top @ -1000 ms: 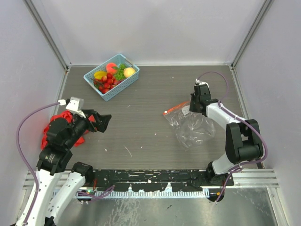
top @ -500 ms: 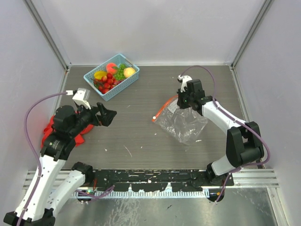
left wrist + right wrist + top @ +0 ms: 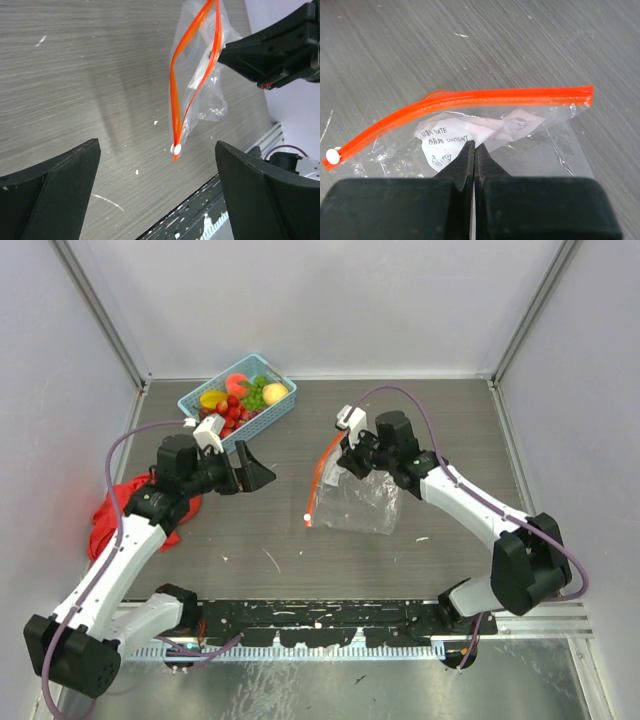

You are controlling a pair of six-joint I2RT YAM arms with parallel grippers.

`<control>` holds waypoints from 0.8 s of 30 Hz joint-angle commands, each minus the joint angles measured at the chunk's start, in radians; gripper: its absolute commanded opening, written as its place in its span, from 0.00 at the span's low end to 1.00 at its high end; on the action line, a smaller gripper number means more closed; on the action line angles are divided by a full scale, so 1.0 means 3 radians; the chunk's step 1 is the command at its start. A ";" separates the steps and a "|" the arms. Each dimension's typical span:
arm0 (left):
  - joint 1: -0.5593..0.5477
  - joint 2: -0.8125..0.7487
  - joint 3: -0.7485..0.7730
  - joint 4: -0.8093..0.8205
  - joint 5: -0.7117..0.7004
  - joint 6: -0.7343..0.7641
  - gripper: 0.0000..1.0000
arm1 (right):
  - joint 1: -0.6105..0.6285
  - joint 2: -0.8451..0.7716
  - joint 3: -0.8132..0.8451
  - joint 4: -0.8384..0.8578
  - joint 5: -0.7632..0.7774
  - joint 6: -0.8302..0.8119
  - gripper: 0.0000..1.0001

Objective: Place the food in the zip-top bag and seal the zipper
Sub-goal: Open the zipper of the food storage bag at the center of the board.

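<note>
My right gripper (image 3: 352, 456) is shut on the clear zip-top bag (image 3: 362, 502) and holds it lifted over the table's middle. The red-orange zipper (image 3: 318, 476) hangs down to a white slider. In the right wrist view the fingers (image 3: 470, 159) pinch the bag (image 3: 535, 145) at its white label, under the zipper (image 3: 470, 99). My left gripper (image 3: 256, 472) is open and empty, left of the bag, pointing at it. In the left wrist view the bag (image 3: 207, 75) and zipper (image 3: 175, 95) hang ahead. The food (image 3: 240, 400) lies in the blue basket.
The light-blue mesh basket (image 3: 262, 424) stands at the back left of the table. A red cloth (image 3: 110, 515) lies at the left edge under my left arm. A black rail (image 3: 320, 618) runs along the near edge.
My right gripper has carried the bag left and up toward the middle, so the zipper now hangs down. My left gripper has swung right and forward toward the bag.
</note>
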 commanded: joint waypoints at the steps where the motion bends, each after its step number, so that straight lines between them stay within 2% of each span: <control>1: -0.0105 0.0144 -0.0065 0.0633 0.0296 -0.0360 0.98 | 0.0114 -0.0281 -0.0100 0.0384 -0.0316 -0.0353 0.01; 4: -0.0188 0.0310 -0.0095 0.0744 0.0298 -0.0415 0.94 | 0.0168 -0.0342 -0.0183 0.0486 -0.0407 -0.0395 0.01; 8: -0.0226 0.0518 -0.0106 0.0848 0.0279 -0.0473 0.83 | 0.0249 -0.0364 -0.0246 0.0528 -0.0484 -0.0431 0.01; 14: -0.0377 0.0737 -0.0145 0.1131 0.0255 -0.0534 0.75 | 0.0330 -0.0343 -0.0249 0.0511 -0.0499 -0.0511 0.01; 24: -0.0504 0.1185 -0.0172 0.1283 0.0155 -0.0506 0.62 | 0.0414 -0.0251 -0.0197 0.0509 -0.0608 -0.0543 0.01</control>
